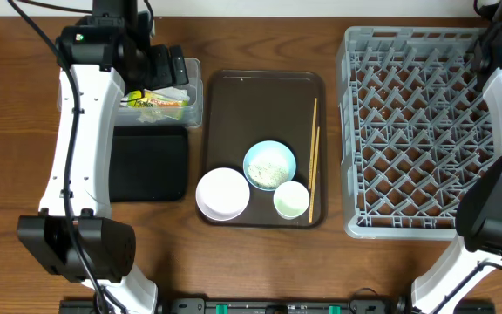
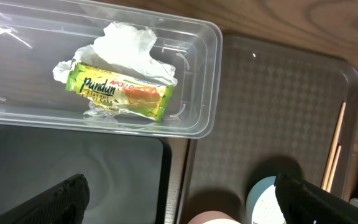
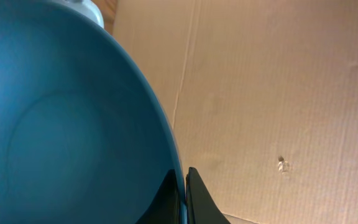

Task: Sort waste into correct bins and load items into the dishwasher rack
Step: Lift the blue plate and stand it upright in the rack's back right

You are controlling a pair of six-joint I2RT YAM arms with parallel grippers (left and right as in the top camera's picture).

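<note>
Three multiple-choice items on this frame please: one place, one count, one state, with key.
1. Where is the wrapper? A. clear tub B. black tray C. rack
2. How many chopsticks lie on the brown tray? A. one B. two C. four
3. The right claw is A. open B. shut on the dark blue dish C. holding a chopstick
Key: 1 A, it lies on the napkin in the tub; 2 B, a pair by the tray's right edge; 3 B, it pinches the rim.
</note>
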